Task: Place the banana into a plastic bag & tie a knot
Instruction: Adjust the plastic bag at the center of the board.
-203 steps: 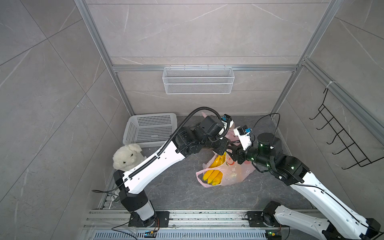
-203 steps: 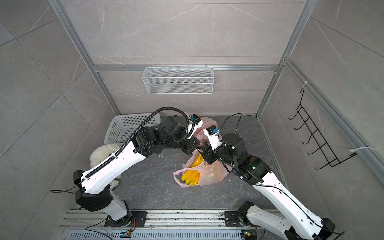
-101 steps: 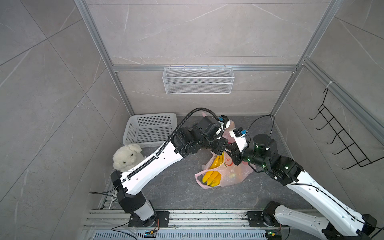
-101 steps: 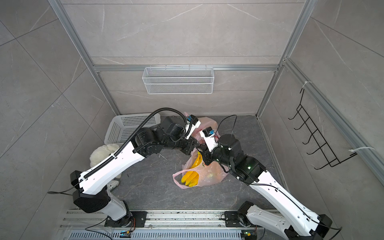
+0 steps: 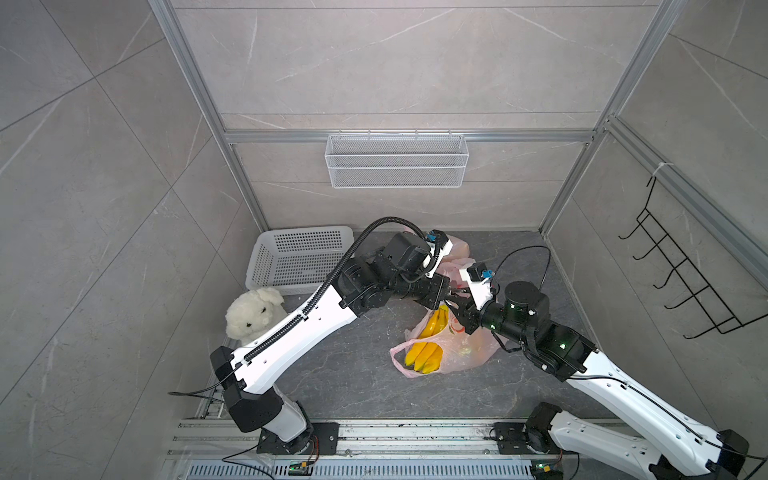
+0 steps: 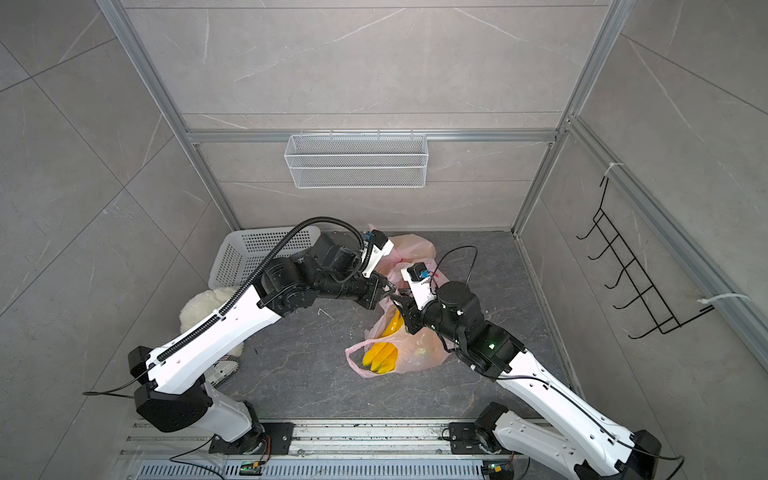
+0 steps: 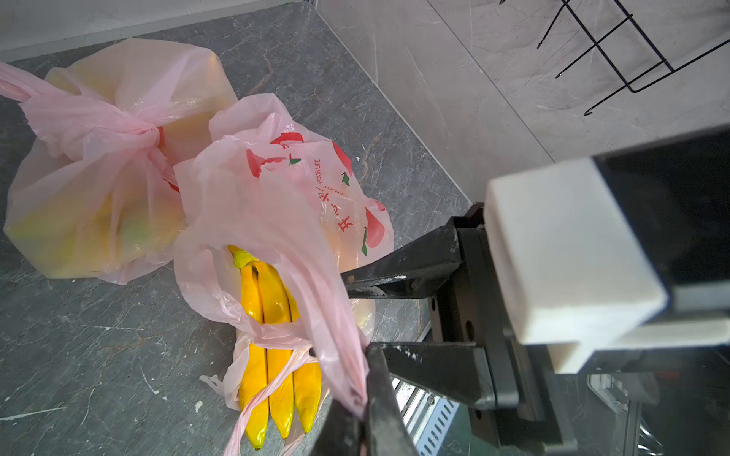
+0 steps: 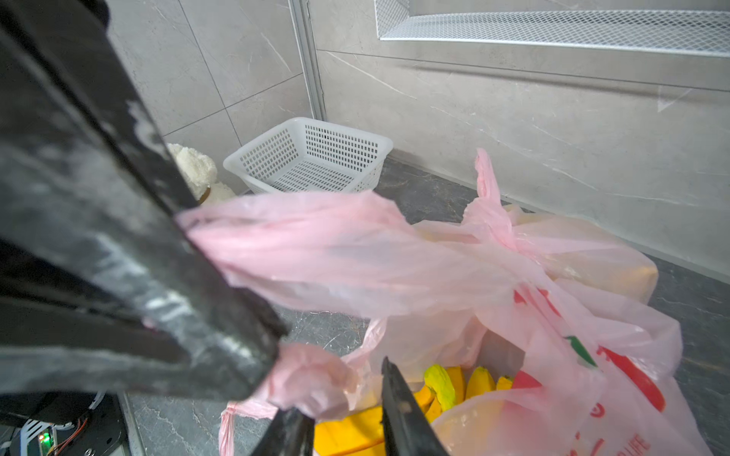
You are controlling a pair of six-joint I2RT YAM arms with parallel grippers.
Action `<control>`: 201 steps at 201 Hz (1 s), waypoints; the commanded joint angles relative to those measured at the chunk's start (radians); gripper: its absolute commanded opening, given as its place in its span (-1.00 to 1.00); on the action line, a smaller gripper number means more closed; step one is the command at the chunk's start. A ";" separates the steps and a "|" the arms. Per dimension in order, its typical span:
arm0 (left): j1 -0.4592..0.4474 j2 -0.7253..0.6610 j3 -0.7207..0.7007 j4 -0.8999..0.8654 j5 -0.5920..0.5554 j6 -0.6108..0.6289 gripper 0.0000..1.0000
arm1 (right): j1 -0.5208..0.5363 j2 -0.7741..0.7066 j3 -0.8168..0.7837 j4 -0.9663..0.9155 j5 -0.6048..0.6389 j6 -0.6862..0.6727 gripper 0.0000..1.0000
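A bunch of yellow bananas (image 5: pixel 424 353) (image 6: pixel 380 355) (image 7: pixel 272 316) lies inside a pink plastic bag (image 5: pixel 465 349) (image 6: pixel 419 353) (image 7: pixel 276 197) on the dark floor, tips poking out of its mouth. My left gripper (image 5: pixel 451 296) (image 6: pixel 390 289) (image 7: pixel 361 410) is shut on one stretched handle of that bag. My right gripper (image 5: pixel 457 305) (image 6: pixel 401 303) (image 8: pixel 343 398) hovers right beside it, over the bag's mouth. Its jaws are open, with a bunched bit of pink plastic between them and the bananas (image 8: pixel 454 387) below.
A second pink bag (image 5: pixel 457 249) (image 7: pixel 98 177), knotted shut, sits just behind. A white slotted basket (image 5: pixel 299 257) and a white plush toy (image 5: pixel 251 311) are at the back left. A wire shelf (image 5: pixel 397 160) hangs on the back wall, a black hook rack (image 5: pixel 685 282) on the right wall.
The right gripper has edged a little closer to the left gripper. The left gripper still holds the handle; bag and bananas have barely moved.
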 commanded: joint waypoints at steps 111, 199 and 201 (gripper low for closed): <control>0.046 -0.059 -0.047 0.014 -0.032 -0.016 -1.00 | 0.011 -0.046 0.000 0.050 0.037 0.004 -1.00; 0.050 -0.342 -0.513 0.578 -0.139 0.469 0.54 | 0.011 -0.046 0.314 -0.423 -0.016 -0.015 -1.00; 0.049 -0.344 -0.521 0.594 -0.124 0.476 0.55 | 0.011 -0.045 0.323 -0.437 -0.021 -0.017 -1.00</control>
